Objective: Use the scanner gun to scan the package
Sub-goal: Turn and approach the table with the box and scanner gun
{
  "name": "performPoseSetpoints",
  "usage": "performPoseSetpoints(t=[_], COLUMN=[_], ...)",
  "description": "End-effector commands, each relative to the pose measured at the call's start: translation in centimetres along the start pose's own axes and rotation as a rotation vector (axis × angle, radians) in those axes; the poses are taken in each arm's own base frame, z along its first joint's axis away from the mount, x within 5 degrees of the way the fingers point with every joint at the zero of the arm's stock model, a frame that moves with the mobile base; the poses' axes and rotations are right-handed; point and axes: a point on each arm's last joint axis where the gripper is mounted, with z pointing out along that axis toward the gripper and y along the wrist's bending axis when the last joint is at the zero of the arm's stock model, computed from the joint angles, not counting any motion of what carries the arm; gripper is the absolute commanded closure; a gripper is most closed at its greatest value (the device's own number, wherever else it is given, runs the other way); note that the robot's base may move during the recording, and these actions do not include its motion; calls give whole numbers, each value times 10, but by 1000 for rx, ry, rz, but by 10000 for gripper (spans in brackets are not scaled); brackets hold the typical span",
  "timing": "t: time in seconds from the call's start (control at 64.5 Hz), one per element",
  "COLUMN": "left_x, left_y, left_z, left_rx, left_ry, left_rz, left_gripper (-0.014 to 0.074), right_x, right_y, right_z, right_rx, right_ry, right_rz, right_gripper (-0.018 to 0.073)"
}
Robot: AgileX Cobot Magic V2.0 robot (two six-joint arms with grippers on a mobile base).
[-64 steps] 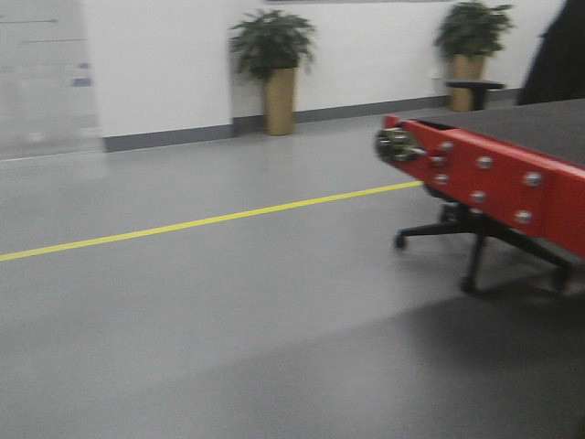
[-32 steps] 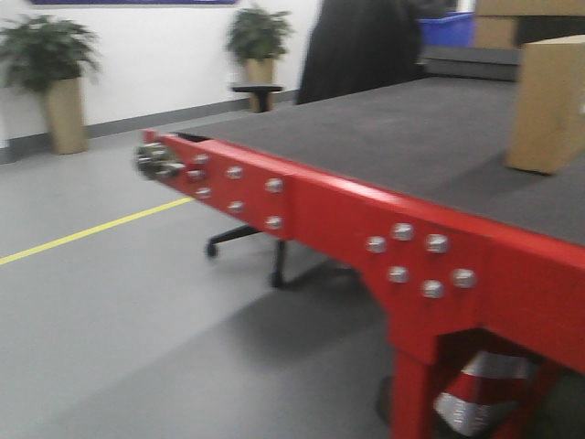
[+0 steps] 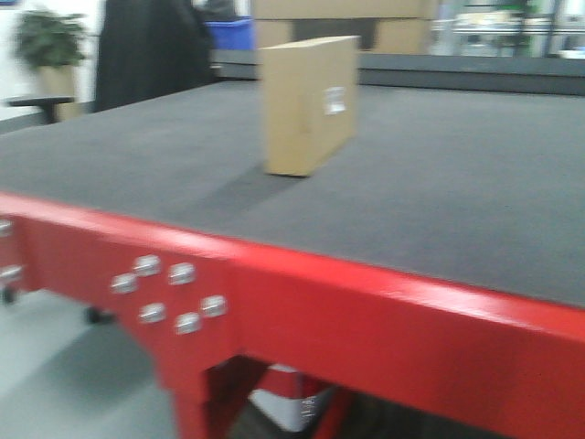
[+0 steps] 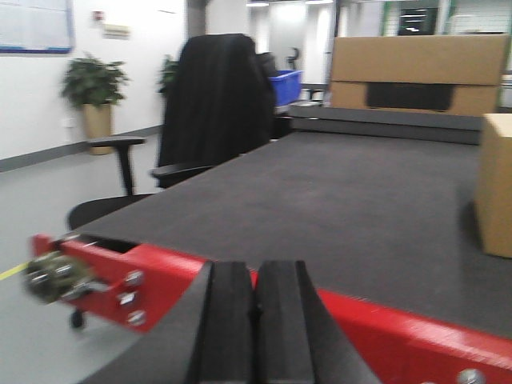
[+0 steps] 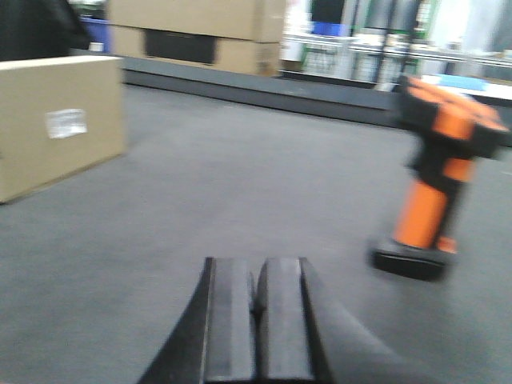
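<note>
The package (image 3: 306, 103), a plain tan box with a small white label facing right, stands upright on the grey-topped red table (image 3: 384, 311). The right wrist view has the package (image 5: 56, 124) at far left, and the left wrist view catches the package (image 4: 496, 184) at its right edge. The scanner gun (image 5: 436, 176), black with an orange handle, stands upright on its black foot at the right of the right wrist view. My right gripper (image 5: 256, 276) is shut and empty, well short of both. My left gripper (image 4: 256, 276) is shut and empty at the table's red edge.
A black office chair (image 4: 204, 120) stands at the table's left side. Larger cardboard boxes with dark panels (image 4: 420, 76) sit beyond the table's far edge, beside a blue bin (image 4: 286, 85). Potted plants (image 4: 94, 94) line the white wall.
The front view has swung right from open floor with a yellow line onto the red table. The package has come from the right edge to the middle of the view.
</note>
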Motion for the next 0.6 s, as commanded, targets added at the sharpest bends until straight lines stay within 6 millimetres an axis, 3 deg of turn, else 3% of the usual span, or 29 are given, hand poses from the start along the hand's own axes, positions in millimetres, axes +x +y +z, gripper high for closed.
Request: performPoseSetpoints(t=[0.0,0.589], left_x=[-3,-3], left_y=[0,0], left_z=[0,0], left_rx=[3,3], left_ry=[-26,-26], left_rz=[-13,-13], left_gripper=[707,707], right_x=[-2,-2], right_y=[0,0], right_z=[0,0], right_rx=[4,4], right_ry=[-21,-21], right_rz=[-5,-5], right_gripper=[713,713])
